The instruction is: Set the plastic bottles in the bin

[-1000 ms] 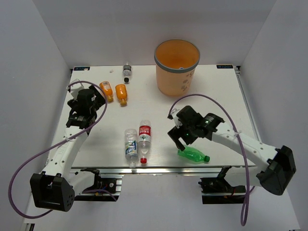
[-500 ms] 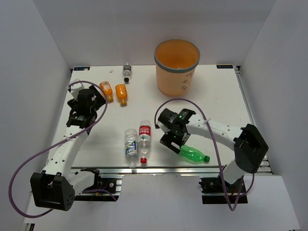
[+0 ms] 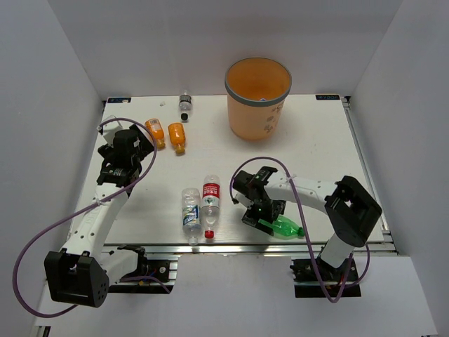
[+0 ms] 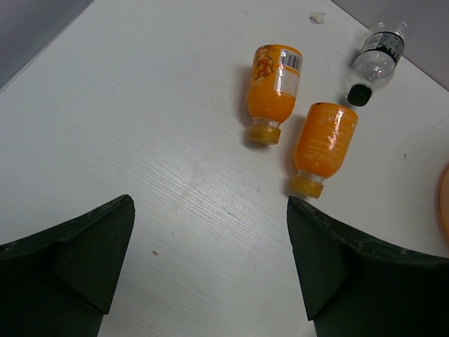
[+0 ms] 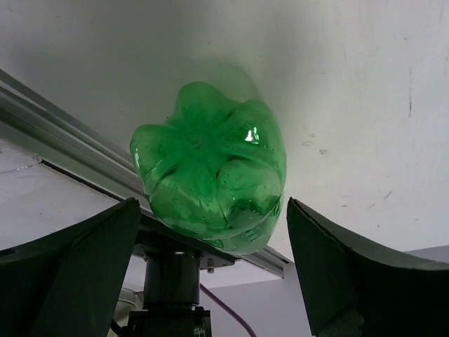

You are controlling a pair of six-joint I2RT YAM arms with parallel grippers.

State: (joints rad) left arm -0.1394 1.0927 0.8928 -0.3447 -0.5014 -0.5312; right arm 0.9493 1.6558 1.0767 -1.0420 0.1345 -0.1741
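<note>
**Q:** What has changed at the near edge of the desk [image 3: 316, 147]?
**A:** The right arm [image 3: 309, 188] has swung inward and come down. Its jaws now stand wide astride the base of the green bottle [image 5: 210, 182], not yet closed. The bottle itself lies unmoved.

**Q:** Farther back?
**A:** Nothing has shifted. Two clear bottles [image 3: 210, 196] lie mid-desk. The orange pair [image 4: 275, 91] and the grey-labelled bottle [image 4: 379, 60] lie ahead of the left arm [image 3: 98, 210], jaws wide and empty. The bin [image 3: 256, 119] stands at the far edge. A grasp seems imminent.
</note>
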